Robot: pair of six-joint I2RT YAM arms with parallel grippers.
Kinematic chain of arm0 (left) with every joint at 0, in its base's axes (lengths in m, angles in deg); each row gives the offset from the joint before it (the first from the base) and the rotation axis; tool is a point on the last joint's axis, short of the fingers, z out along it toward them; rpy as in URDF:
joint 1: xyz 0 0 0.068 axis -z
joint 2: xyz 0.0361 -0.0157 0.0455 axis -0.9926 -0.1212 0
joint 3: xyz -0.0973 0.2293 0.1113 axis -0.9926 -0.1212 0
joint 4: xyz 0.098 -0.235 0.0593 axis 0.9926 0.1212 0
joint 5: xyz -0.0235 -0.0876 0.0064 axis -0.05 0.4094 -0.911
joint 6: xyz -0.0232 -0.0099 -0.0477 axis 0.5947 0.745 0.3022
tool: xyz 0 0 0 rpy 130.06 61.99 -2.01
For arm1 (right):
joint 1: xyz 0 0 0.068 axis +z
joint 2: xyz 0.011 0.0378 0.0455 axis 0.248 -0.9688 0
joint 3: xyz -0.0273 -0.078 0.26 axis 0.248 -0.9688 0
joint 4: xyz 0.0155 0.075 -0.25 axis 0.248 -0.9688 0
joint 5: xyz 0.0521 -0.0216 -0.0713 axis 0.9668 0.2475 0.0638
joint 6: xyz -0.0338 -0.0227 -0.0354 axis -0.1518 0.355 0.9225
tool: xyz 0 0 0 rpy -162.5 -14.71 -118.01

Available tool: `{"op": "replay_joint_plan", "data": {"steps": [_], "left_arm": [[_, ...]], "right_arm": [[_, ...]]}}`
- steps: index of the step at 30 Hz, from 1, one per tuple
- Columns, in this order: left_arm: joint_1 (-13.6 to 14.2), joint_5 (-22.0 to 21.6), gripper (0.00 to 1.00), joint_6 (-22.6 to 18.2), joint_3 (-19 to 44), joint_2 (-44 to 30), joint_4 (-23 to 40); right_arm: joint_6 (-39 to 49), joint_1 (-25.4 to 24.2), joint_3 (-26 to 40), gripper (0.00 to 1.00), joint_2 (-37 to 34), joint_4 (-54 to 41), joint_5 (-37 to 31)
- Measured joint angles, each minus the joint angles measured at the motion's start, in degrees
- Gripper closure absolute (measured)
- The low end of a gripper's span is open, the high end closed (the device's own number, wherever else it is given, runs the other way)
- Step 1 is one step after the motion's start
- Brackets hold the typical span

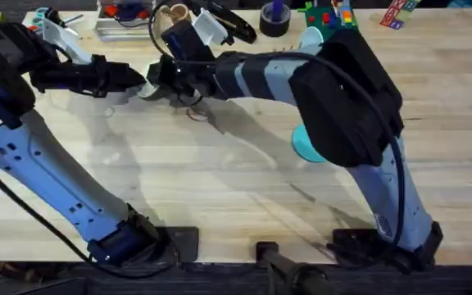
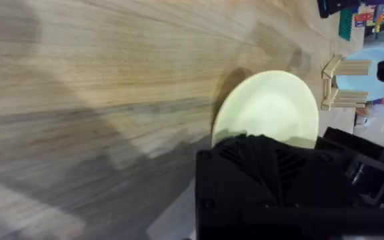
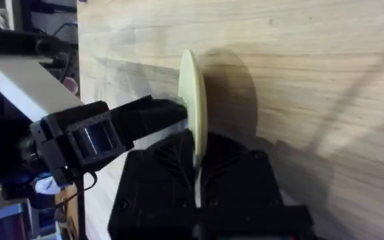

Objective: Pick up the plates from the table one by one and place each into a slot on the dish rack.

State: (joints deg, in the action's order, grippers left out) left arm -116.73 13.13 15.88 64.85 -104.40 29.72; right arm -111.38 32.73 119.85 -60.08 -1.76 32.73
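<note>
Cream plate (image 2: 267,110): standing on edge above the tabletop (image 1: 220,188) near its far edge, gripped from both sides
Left claw (image 1: 143,78): clamping the plate's rim
Right claw (image 3: 195,163): pinching the same plate
Turquoise plate (image 1: 306,147): lying flat right of centre

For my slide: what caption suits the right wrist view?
Both grippers clamp the pale cream-yellow round plastic plate edge-on above the wood table.

No legible text, label, brand, number or sign found. Coloured items along the far edge of the surface (image 1: 220,188) checked in the overhead view: markings, if any, too small and blurred to read. Both wrist views checked: nothing readable.
</note>
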Motion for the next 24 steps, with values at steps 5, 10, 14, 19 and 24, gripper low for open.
{"op": "replay_joint_plan", "data": {"steps": [5,10,14,19,24], "left_arm": [[0.0,0.0,0.963,0.0,0.0,0.0,0.0],[0.0,0.0,0.963,0.0,0.0,0.0,0.0],[0.1,-0.5,0.963,-0.3,0.1,0.0,1.1],[0.9,-2.4,0.963,-1.0,0.2,0.0,2.8],[1.1,-5.9,0.962,-1.4,0.2,1.7,3.8]], "right_arm": [[-0.1,0.0,0.0,0.965,0.0,0.1,0.1],[0.0,-0.4,0.0,0.969,0.0,0.2,0.4],[1.8,-1.1,0.0,0.971,0.3,-0.6,1.3],[6.5,-2.8,0.0,0.972,3.5,-8.0,1.4],[12.6,-6.0,0.5,0.972,8.2,-18.9,-0.6]]}}
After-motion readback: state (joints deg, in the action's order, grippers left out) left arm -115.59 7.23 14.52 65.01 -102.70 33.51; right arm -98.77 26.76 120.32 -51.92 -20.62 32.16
